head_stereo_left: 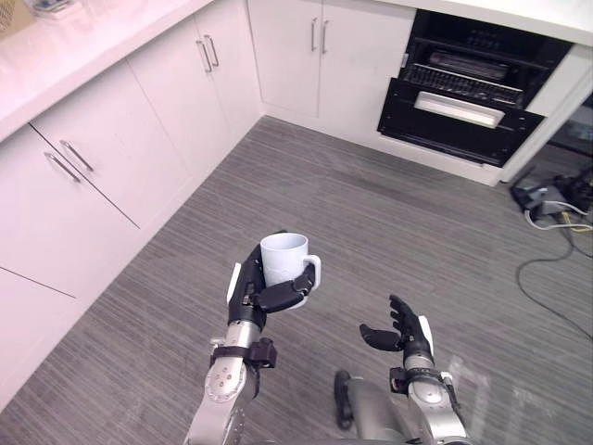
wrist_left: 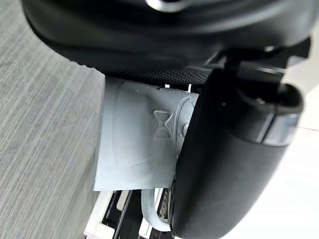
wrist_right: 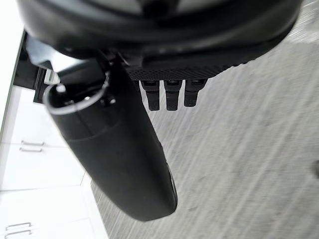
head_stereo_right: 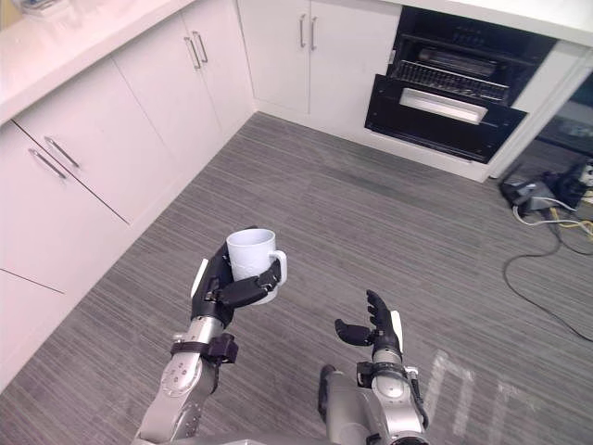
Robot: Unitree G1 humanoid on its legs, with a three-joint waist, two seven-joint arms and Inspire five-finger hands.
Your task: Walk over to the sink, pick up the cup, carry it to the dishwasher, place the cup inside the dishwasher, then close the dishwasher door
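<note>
white cup (head_stereo_left: 283, 257) in left hand (head_stereo_left: 264, 292)

You see the cup (head_stereo_left: 283, 250) only in part; the left hand (head_stereo_left: 255, 292), curled round it, covers a band of its lower wall. In the left wrist view a dark finger (wrist_left: 224, 164) hides one side of the cup and part of its handle. What sits on the dishwasher (head_stereo_left: 459, 125) racks is too small and dark to tell. A brown thing (head_stereo_left: 13, 13) on the counter (head_stereo_left: 93, 56) is cropped at the corner.
</note>
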